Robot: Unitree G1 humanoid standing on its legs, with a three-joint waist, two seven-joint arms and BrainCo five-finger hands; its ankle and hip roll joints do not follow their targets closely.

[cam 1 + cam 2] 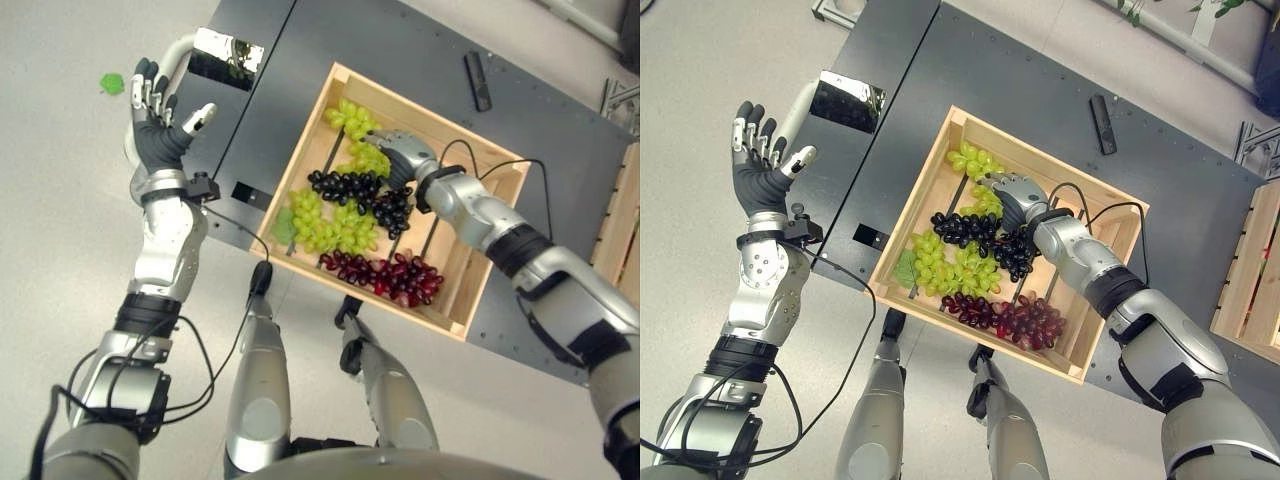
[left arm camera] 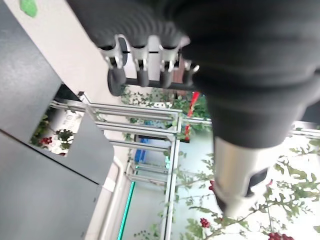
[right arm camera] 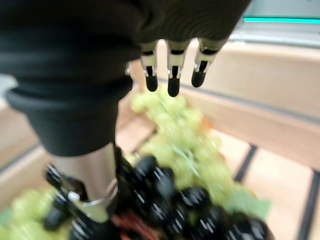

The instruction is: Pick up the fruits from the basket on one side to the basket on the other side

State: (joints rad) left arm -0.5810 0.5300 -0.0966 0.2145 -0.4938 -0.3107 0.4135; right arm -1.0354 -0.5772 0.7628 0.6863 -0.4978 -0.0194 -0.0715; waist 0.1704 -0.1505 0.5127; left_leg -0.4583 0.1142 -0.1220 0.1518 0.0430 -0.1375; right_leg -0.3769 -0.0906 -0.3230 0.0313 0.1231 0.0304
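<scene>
my right hand [image 1: 1012,192] hovers low over green grapes [image 1: 985,203] in wooden crate [image 1: 923,186], fingers relaxed, holding nothing. left hand [image 1: 152,118] raised, spread, idle. risk: i close between bunches, snag black grapes [image 1: 962,228], stems tear, berries scatter.

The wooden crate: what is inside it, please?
The crate holds green grapes, black grapes and red grapes. The right hand reaches in, hiding part of another green bunch.

Arm and hand pose
Left robot hand [image 1: 155,125] raised clear of the crate [image 1: 497,255], fingers straight and spread. Right robot hand [image 1: 1012,192] reaches down inside the crate, fingers extended, relaxed.
</scene>
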